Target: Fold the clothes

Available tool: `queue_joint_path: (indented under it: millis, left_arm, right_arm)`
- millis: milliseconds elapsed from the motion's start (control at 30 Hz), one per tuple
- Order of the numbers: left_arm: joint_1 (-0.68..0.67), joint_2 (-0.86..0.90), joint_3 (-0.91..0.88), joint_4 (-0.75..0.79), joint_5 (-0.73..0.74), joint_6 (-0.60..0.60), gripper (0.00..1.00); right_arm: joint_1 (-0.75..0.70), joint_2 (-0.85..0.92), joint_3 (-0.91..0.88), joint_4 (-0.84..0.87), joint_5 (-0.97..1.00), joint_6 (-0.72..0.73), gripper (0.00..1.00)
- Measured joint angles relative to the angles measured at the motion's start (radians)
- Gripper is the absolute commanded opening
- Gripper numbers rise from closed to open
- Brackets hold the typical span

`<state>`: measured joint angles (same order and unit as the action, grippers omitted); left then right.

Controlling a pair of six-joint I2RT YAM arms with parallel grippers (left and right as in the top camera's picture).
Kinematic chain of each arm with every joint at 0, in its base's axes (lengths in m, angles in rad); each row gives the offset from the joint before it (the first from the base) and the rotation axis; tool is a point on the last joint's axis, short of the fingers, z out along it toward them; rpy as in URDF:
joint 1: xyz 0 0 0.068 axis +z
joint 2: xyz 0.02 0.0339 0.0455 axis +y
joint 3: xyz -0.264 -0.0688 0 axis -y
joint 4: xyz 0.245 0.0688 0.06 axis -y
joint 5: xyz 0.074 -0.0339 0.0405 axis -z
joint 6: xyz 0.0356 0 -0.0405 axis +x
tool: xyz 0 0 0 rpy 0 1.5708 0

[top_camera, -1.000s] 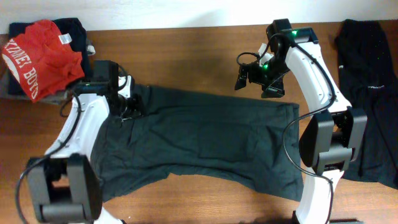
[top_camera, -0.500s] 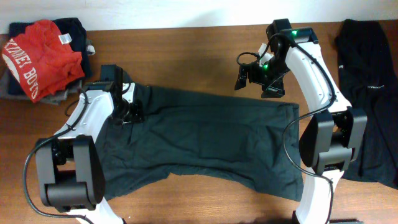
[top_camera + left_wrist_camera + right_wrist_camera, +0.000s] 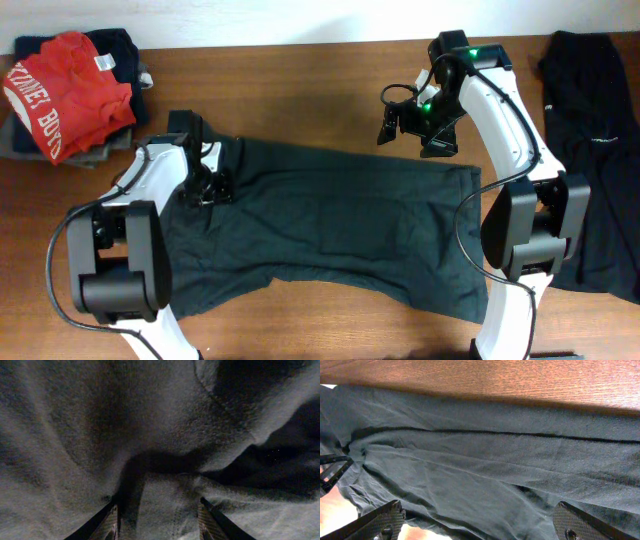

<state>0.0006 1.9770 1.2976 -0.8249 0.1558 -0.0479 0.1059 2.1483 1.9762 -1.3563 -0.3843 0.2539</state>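
Observation:
A dark grey-green T-shirt (image 3: 330, 220) lies spread across the middle of the table. My left gripper (image 3: 205, 187) presses down into its upper left part, near the sleeve. In the left wrist view the jaws (image 3: 157, 505) stand about half open, straddling a raised ridge of the shirt's cloth (image 3: 150, 420). My right gripper (image 3: 412, 130) hovers above the shirt's far edge, wide open. In the right wrist view nothing is between its fingers (image 3: 477, 510), and the shirt (image 3: 495, 460) lies below them.
A red garment with white lettering (image 3: 65, 90) lies on a pile of dark clothes (image 3: 115, 45) at the far left corner. A black garment (image 3: 595, 130) lies along the right edge. Bare wooden table (image 3: 300, 90) runs behind the shirt.
My left gripper has come down onto the shirt, its elbow swinging in, and its jaws have narrowed slightly. The right arm has not moved.

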Motion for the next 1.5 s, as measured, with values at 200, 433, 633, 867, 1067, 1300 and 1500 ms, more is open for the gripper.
queue_joint_path:
  millis: [200, 433, 633, 867, 1067, 1300, 1500]
  left_arm:
    - [0.000, 0.000, 0.000, 0.000, 0.002, 0.004, 0.31]
    - [0.000, 0.000, 0.008, -0.041, 0.002, 0.005, 0.09]
    - [0.000, 0.000, 0.052, -0.097, 0.003, 0.005, 0.01]
    - [0.000, 0.000, 0.095, -0.179, 0.027, 0.003, 0.01]
    - [-0.005, 0.000, 0.096, -0.223, 0.076, 0.003, 0.01]
    - [-0.039, 0.000, 0.096, -0.263, 0.092, 0.005, 0.01]
    - [-0.086, 0.000, 0.096, -0.266, 0.095, 0.018, 0.01]
  right_arm:
    - [0.000, 0.000, 0.000, 0.000, 0.000, 0.000, 0.99]
    - [0.000, 0.000, 0.000, 0.000, 0.000, 0.000, 0.99]
    - [0.000, 0.000, 0.000, 0.000, 0.000, 0.000, 0.99]
    - [0.000, 0.000, 0.000, 0.001, 0.000, 0.000, 0.99]
    - [0.000, 0.000, 0.000, 0.001, 0.000, 0.001, 0.99]
    - [0.000, 0.000, 0.000, 0.002, 0.000, 0.000, 0.99]
    - [0.000, 0.000, 0.000, 0.011, 0.000, 0.000, 0.99]
